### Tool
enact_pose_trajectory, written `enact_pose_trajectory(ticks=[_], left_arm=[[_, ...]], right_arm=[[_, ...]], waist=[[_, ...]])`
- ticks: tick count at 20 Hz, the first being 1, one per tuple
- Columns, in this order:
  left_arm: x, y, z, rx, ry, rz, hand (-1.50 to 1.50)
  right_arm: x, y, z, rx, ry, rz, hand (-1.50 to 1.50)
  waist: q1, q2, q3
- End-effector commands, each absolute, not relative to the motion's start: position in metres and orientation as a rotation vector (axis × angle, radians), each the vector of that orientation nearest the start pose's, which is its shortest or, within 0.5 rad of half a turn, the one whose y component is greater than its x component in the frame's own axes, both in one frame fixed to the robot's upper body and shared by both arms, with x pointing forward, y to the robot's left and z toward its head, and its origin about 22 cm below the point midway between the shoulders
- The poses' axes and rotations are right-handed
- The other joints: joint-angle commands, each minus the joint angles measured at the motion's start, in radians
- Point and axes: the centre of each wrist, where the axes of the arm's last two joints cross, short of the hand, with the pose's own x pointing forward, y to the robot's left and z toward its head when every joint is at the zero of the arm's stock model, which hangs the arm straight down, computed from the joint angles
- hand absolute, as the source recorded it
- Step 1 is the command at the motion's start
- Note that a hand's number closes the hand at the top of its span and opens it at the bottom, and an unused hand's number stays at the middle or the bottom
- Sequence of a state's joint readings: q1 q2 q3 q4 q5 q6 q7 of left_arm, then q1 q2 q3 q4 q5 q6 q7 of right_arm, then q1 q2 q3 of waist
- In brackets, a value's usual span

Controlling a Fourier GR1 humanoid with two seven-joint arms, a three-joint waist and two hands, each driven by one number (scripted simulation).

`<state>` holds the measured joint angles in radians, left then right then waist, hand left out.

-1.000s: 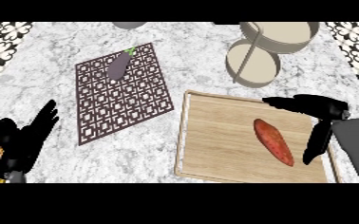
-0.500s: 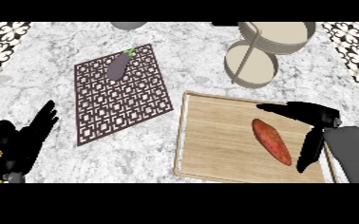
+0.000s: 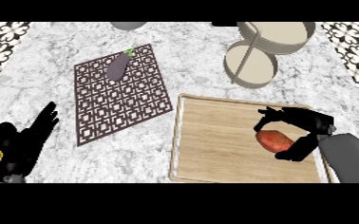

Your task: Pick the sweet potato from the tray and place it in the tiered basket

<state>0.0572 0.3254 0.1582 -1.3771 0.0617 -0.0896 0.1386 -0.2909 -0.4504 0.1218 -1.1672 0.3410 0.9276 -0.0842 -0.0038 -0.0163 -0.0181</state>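
One reddish-orange sweet potato [image 3: 275,141] within right hand [image 3: 303,123] curl.

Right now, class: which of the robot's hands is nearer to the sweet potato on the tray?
Right. The right hand curls around the sweet potato on the tray; the left hand rests open far across the counter, near the left edge.

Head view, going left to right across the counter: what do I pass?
Black left hand, open at the lower left edge → dark patterned mat bearing a purple eggplant → light wooden tray → orange sweet potato → black right hand curled over it.
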Motion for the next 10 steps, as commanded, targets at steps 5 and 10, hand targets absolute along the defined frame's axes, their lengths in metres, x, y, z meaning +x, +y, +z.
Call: enact_pose_trajectory(ticks=[5,10], left_arm=[[0.239,0.368,-0.005,0.28,-1.199,-0.056,0.0],[0.217,0.366,-0.02,0.278,-1.198,-0.054,0.0]], right_arm=[[0.297,-0.304,-0.008,0.319,-1.06,1.14,1.5],[0.312,-0.24,0.005,0.076,-1.094,1.034,1.5]], waist=[[0.003,0.018,0.019],[0.008,0.014,0.016]])
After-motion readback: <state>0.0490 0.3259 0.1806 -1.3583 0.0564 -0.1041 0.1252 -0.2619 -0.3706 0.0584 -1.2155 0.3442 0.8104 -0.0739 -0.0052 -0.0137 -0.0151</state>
